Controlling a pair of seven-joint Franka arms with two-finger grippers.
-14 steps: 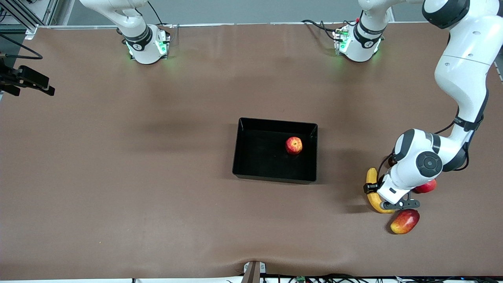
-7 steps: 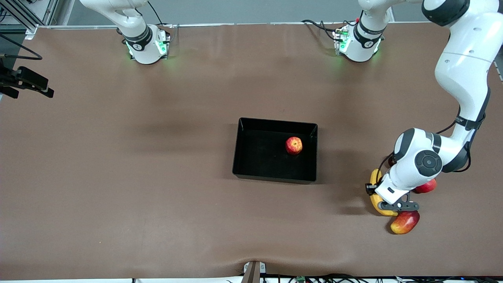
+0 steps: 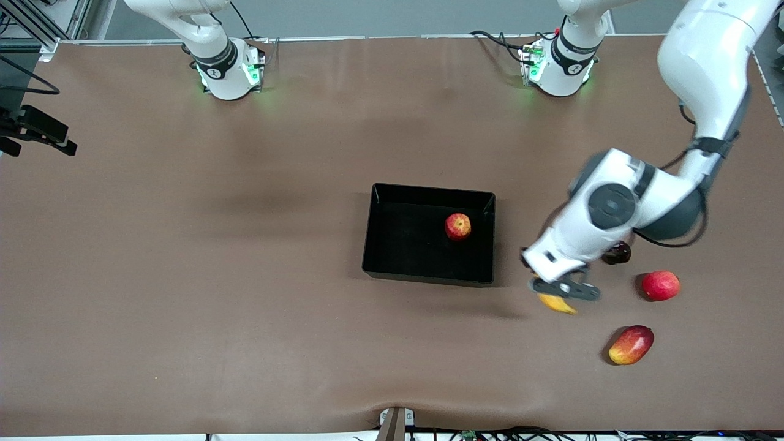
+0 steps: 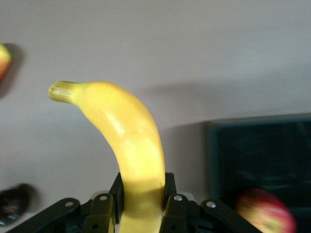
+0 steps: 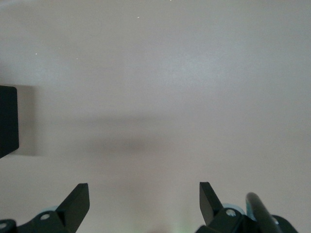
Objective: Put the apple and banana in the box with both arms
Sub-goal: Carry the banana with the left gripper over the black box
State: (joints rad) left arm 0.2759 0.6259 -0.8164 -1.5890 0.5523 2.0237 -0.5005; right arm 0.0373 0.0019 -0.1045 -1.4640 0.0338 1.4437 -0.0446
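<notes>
The left gripper [image 3: 560, 289] hangs in the air over the bare tabletop [image 3: 184, 275] just off the box's [image 3: 370, 245] wall at the left arm's end, its fingers [image 4: 104, 213] clenched on the banana [image 4: 124, 145] near its middle, so about half of the fruit juts free ahead of the wrist. That hold looks secure enough for a short carry, though the free end could swing. The banana is lifted clear of the tabletop, presumably to pass over the box's low wall. The box holds only the apple [image 3: 458, 226], lying toward the left arm's end. A mango [image 3: 631, 345], a plain red fruit [image 3: 660, 285] and a dark fruit [image 3: 616, 252] lie outside it on the tabletop. The right gripper [image 5: 144, 199] waits over bare tabletop, fingers spread and empty.
</notes>
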